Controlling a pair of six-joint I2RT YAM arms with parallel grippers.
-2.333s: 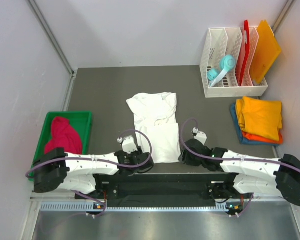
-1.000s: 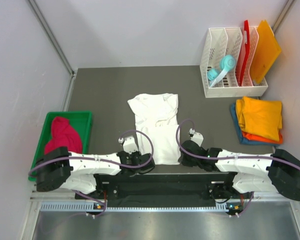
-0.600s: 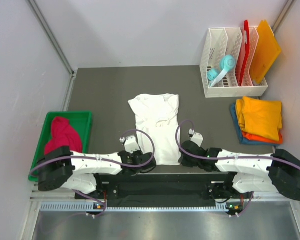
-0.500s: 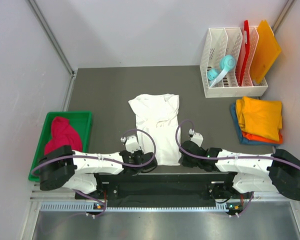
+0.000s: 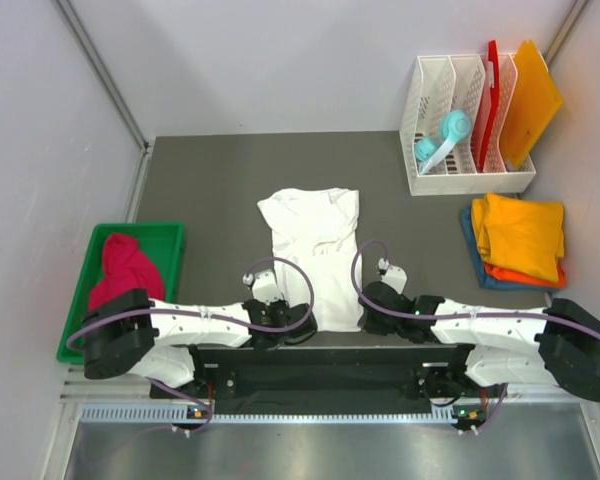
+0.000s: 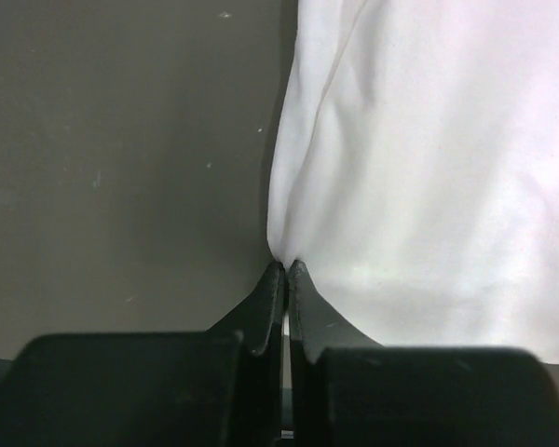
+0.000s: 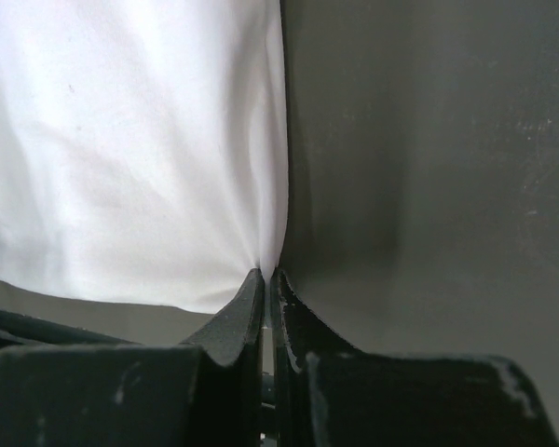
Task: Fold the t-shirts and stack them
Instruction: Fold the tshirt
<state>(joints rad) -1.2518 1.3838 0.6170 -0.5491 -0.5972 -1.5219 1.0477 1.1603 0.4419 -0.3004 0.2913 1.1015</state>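
A white t-shirt lies folded lengthwise on the dark table, collar end away from the arms. My left gripper is shut on the shirt's near left edge, the cloth pinched at its tips. My right gripper is shut on the near right edge in the same way. In the top view both grippers sit at the shirt's near corners, left gripper and right gripper. A crimson-pink t-shirt is bunched in the green bin. Folded yellow-orange, orange and blue t-shirts are stacked at the right.
A white divider rack at the back right holds a teal object and stiff red and orange boards. Grey walls close the table on the left, back and right.
My left gripper has shifted a little right to the shirt's near left corner and closed on the cloth. The right gripper has closed on the cloth too.
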